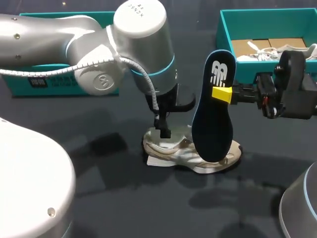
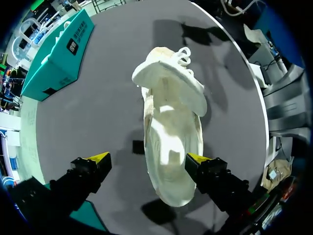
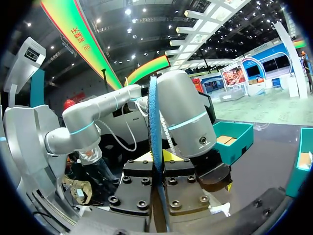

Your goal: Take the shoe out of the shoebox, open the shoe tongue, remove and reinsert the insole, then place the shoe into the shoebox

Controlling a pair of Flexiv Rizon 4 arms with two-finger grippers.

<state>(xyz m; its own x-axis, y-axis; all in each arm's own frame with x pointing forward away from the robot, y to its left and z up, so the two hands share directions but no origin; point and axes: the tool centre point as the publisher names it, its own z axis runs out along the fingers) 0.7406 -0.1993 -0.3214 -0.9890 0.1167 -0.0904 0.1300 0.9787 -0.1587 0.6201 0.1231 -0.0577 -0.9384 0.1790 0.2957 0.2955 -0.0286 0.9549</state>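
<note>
Head view shows the right fingers [image 1: 222, 93] pinching the dark insole [image 1: 213, 111] and holding it up on end. Its low end is well above the shoe [image 1: 193, 154], which lies on the worktop [image 1: 124, 198] under the left fingers [image 2: 98, 157]. Left wrist view shows those fingers spread wide, with the shoe between and ahead of them. One tip is close to its side and the other is well apart.

The insole is out, so I think it goes back in next. To do that well, the left fingers should hold the shoe firm and keep the tongue back. The right fingers should tip the insole, slide its toe end in first, then press it flat.

The left arm [image 1: 138, 34] does not hide its own fingers from above. The insole's low end is not inside the shoe but well above it. Right wrist view shows the insole only as a thin edge, and a small white bit of the shoe.
</note>
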